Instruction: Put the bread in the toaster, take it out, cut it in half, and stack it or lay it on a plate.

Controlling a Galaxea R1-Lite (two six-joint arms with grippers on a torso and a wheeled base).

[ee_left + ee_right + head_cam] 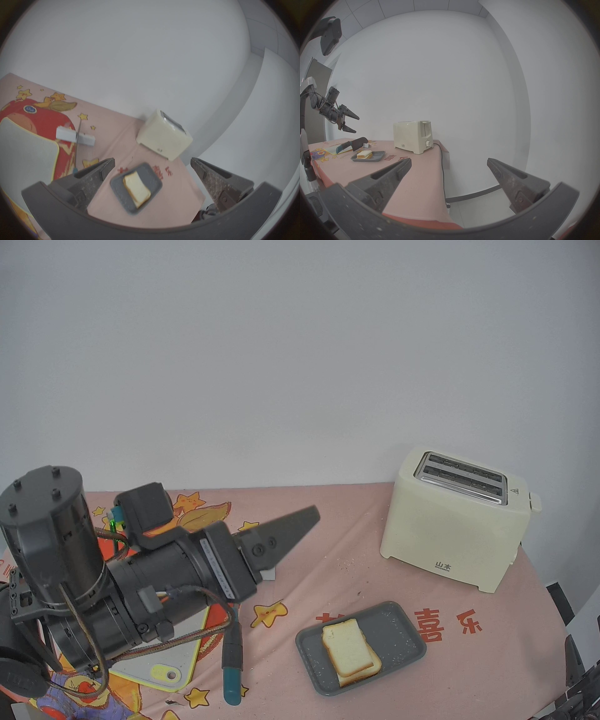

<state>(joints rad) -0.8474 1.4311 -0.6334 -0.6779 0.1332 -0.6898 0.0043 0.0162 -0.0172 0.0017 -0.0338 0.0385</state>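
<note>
Bread (350,649) | two slices stacked on grey plate (400,627) | likely light, soft, crumbly; pinch opposite edges gently | left gripper (152,160) wide open, empty | right gripper (449,161) wide open, empty

The table (350,540), under a pink printed cloth, carries a cream toaster (456,521) at 2 o'clock, a grey plate (400,627) at 5, a yellow-rimmed board (140,674) at 8, and beside it a teal-handled knife (232,685), blade across a small white block (67,133).

The tablecloth (350,540) bears red characters (431,624), the toaster (450,527) a logo (443,566).
</note>
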